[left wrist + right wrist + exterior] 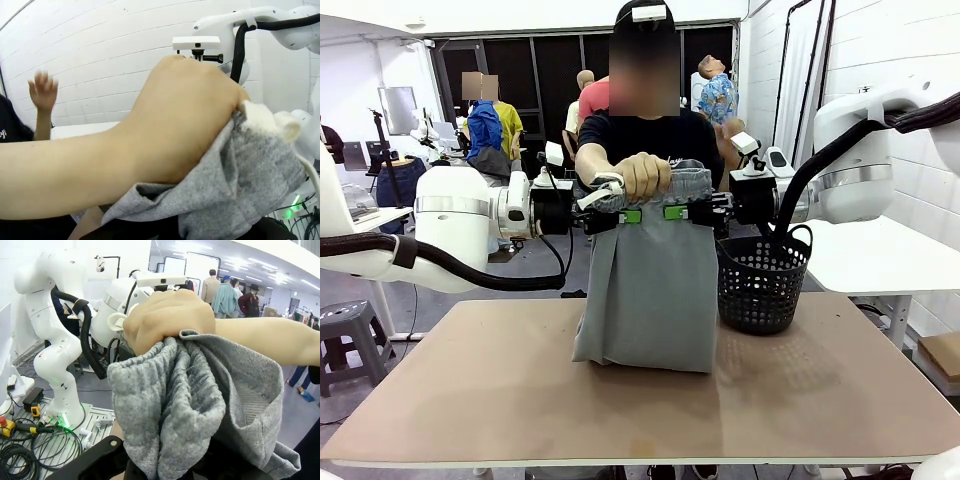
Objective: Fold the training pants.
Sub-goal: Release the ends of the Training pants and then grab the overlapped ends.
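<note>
Grey training pants (645, 290) hang over the bench (470, 400), hems touching it, waistband clamped by the left end effector (630, 215), right end effector (675, 212) and a person's hand (645, 175); folding seems barely begun.

Bright, even overhead light fills the front view. The worktop (470, 400) carries soft shadows right of the pants (650, 300) and under the basket (760, 285). Ceiling strips glare white in the right wrist view. Both wrist views bow at the edges, and the near hand (185, 115) looks slightly soft.
</note>
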You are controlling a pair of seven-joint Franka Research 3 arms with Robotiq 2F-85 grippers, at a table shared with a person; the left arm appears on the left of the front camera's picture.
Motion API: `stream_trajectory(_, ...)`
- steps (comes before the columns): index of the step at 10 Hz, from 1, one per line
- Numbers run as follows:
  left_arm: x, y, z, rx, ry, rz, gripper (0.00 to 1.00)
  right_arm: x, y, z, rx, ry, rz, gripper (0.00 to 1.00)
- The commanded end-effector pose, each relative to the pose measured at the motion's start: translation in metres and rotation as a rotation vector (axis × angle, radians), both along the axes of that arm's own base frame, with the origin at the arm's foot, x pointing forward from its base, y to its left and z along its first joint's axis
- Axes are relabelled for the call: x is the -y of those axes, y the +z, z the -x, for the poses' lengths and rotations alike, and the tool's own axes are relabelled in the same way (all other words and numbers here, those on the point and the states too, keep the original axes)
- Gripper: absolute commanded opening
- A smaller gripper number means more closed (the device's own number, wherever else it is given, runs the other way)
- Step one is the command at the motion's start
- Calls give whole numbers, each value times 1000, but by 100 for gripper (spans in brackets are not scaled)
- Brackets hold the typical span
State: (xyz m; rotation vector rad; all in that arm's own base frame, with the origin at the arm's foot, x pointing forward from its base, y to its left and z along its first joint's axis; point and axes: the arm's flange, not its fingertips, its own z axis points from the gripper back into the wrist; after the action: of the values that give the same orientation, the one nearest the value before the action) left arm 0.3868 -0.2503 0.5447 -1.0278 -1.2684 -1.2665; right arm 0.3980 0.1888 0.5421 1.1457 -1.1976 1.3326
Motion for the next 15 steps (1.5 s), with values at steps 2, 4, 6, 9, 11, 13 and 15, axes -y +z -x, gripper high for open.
stream_trajectory(2, 0, 3, 1, -4, 4, 6, 0, 0, 0, 4, 4, 2, -20, 0)
stream_trajectory(4, 0, 3, 1, -4, 4, 6, 0, 0, 0, 4, 4, 2, -20, 0)
stream_trajectory(6, 0, 3, 1, -4, 4, 6, 0, 0, 0, 4, 4, 2, -20, 0)
stream_trajectory(9, 0, 3, 1, -4, 4, 6, 0, 0, 0, 4, 4, 2, -20, 0)
stream_trajectory(11, 0, 3, 1, -4, 4, 6, 0, 0, 0, 4, 4, 2, -20, 0)
stream_trajectory(13, 0, 3, 1, -4, 4, 6, 0, 0, 0, 4, 4, 2, -20, 0)
stream_trajectory(15, 0, 3, 1, -4, 4, 6, 0, 0, 0, 4, 4, 2, -20, 0)
